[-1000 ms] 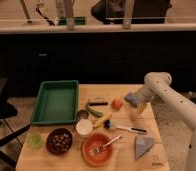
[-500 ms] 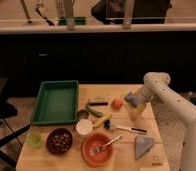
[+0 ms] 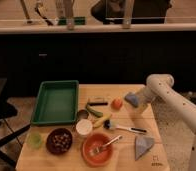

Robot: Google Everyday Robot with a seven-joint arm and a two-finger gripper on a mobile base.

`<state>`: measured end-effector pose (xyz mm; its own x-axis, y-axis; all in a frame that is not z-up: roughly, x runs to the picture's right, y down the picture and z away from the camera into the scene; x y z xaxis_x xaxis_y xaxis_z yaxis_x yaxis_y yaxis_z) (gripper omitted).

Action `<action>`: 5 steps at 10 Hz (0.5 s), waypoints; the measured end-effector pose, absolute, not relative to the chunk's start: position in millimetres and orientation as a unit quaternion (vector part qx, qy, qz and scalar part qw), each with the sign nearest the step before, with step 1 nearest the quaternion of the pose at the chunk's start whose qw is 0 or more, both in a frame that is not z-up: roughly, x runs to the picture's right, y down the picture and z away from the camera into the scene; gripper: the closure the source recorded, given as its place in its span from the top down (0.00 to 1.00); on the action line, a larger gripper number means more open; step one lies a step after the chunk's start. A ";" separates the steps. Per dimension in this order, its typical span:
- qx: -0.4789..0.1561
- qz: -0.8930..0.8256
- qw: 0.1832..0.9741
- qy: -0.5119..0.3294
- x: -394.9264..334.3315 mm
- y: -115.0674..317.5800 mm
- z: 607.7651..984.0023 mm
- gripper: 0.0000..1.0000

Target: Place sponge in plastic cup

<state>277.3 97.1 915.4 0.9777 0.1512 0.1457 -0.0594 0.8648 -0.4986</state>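
The sponge point(image 3: 130, 99), a small blue-grey block, is at the right of the wooden table point(image 3: 141, 162), just right of the orange fruit point(image 3: 117, 103). My gripper point(image 3: 137, 100) comes in from the right on the white arm point(image 3: 161, 85) and sits right at the sponge, against its right side. A pale green plastic cup point(image 3: 35, 140) stands at the front left of the table. A white cup point(image 3: 84, 127) stands near the middle front.
A green tray point(image 3: 56, 101) lies at the left. A dark bowl point(image 3: 59, 140) and an orange bowl holding a fork point(image 3: 97, 148) sit in front. A blue-grey triangular folded piece point(image 3: 142, 145), a brush point(image 3: 125, 128), a banana point(image 3: 102, 121) and a green item point(image 3: 94, 111) lie behind or to the right of them.
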 end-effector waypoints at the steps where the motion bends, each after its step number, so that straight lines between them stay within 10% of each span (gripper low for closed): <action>1: -0.256 0.069 0.960 -0.085 281.8 94.2 915.4 0.80; 5: -0.284 0.130 0.947 -0.078 284.3 85.6 931.2 0.80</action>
